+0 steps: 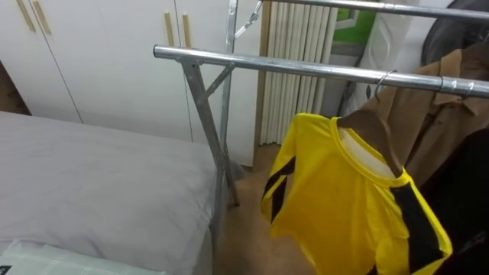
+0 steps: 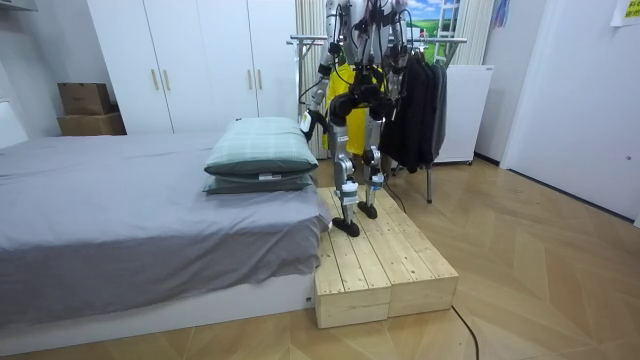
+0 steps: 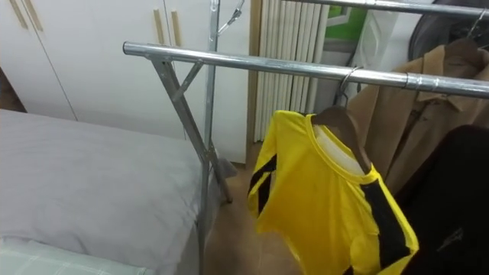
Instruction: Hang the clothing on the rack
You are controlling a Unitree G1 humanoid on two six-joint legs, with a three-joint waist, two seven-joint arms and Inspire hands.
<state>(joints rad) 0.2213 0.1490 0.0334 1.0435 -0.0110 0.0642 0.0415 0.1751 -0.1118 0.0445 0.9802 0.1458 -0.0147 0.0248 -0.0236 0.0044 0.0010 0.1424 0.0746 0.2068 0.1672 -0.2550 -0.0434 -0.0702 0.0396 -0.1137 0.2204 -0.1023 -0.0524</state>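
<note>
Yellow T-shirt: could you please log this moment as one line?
yellow black-striped T-shirt; on brown wooden hanger; hook over silver metal rail

Our two eye views sit side by side on the head, looking down and forward, close to the clothes rail [image 1: 306, 67] and the yellow shirt [image 1: 344, 206] on it. Our room view stands well back beside the bed [image 2: 120, 230], facing that same rail.
</note>
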